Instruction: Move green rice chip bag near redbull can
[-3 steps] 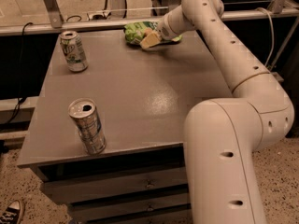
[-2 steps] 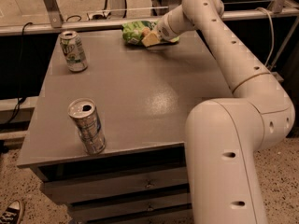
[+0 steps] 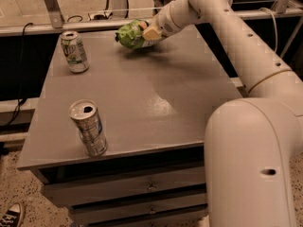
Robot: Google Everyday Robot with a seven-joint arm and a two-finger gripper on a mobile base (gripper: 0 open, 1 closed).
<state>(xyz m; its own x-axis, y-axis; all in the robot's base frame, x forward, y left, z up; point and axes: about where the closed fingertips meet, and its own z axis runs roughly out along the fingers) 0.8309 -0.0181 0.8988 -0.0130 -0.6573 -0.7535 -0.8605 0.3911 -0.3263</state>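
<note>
The green rice chip bag (image 3: 129, 34) is crumpled and held above the far middle of the grey table (image 3: 142, 98). My gripper (image 3: 150, 33) is shut on the bag's right end, at the end of the white arm reaching from the right. The redbull can (image 3: 88, 127), slim and silver with blue-grey panels, stands upright near the table's front left edge, well apart from the bag.
A wider whitish can with green print (image 3: 74, 51) stands at the table's far left. My white arm and base (image 3: 251, 141) fill the right side. Drawers (image 3: 151, 187) sit under the table front. A rail and cables run behind the table.
The gripper has moved the bag left and slightly forward, lifting it off the far edge of the table. The cans have not moved.
</note>
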